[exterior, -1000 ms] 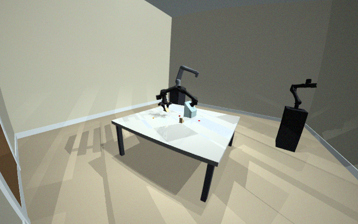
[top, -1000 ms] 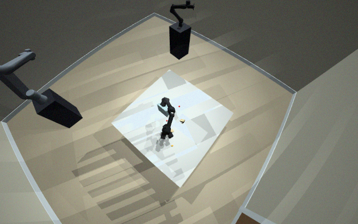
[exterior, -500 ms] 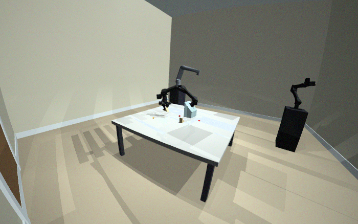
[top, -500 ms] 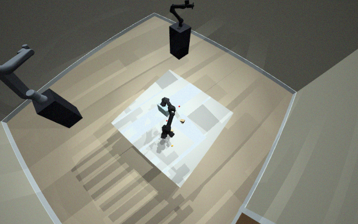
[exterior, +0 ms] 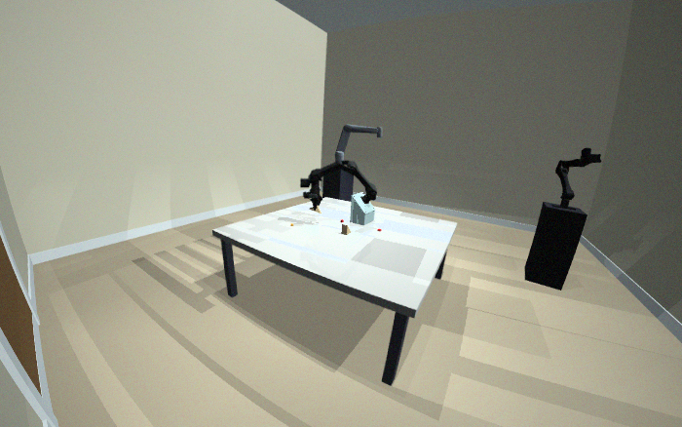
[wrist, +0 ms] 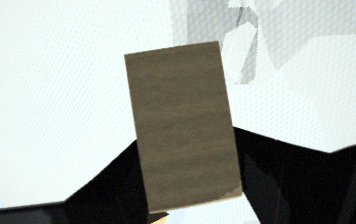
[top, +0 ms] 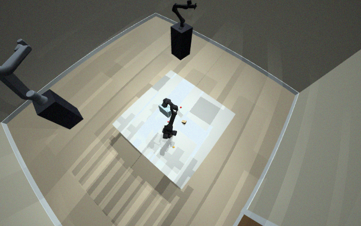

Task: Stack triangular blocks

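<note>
Holding one triangular block (wrist: pixel 182 125), the gripper (exterior: pixel 315 204) is clamped on it with the jaws part-way apart, the dark fingers pressing the block from either side. In the wrist view the held block shows a broad brown wood-grain face, tilted slightly off vertical, with the white table (exterior: pixel 401 291) behind it. In the exterior view the gripper hangs above the table near its far left edge, with the block's tan tip just visible beneath it; whether it clears the surface cannot be judged. The second triangular block (exterior: pixel 346 229) stands on the table, well apart from the gripper, nearer the middle. A pale blue box (exterior: pixel 362 211) sits just behind that block. Small red markers (exterior: pixel 378 229) and an orange marker (top: pixel 173 146) lie scattered on the table top
</note>
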`<state>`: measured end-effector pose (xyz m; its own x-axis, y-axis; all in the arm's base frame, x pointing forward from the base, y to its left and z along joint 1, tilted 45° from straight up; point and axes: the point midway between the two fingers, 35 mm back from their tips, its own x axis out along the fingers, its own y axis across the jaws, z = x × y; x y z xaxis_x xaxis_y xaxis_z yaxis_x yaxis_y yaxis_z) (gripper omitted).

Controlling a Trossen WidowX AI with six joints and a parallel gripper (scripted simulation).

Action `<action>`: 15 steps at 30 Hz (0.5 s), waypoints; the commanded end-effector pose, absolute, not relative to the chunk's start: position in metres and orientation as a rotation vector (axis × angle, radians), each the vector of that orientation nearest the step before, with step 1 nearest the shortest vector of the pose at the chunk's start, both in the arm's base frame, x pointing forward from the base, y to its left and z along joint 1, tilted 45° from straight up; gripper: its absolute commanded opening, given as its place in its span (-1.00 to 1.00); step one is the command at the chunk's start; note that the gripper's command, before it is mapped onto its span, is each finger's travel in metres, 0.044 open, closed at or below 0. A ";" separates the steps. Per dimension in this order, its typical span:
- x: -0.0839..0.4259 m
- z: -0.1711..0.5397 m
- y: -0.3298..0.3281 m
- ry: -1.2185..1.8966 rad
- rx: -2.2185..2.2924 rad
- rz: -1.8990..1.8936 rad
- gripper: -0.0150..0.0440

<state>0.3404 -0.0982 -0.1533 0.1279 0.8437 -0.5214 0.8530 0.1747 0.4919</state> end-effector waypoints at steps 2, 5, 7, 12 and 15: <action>0.338 -0.154 -0.097 1.608 1.490 0.111 -0.49; 0.338 -0.153 -0.097 1.566 1.410 0.175 -0.49; 0.338 -0.153 -0.097 1.537 1.355 0.217 -0.49; 0.338 -0.152 -0.096 1.463 1.217 0.314 -0.49; 0.337 -0.152 -0.096 1.418 1.133 0.369 -0.49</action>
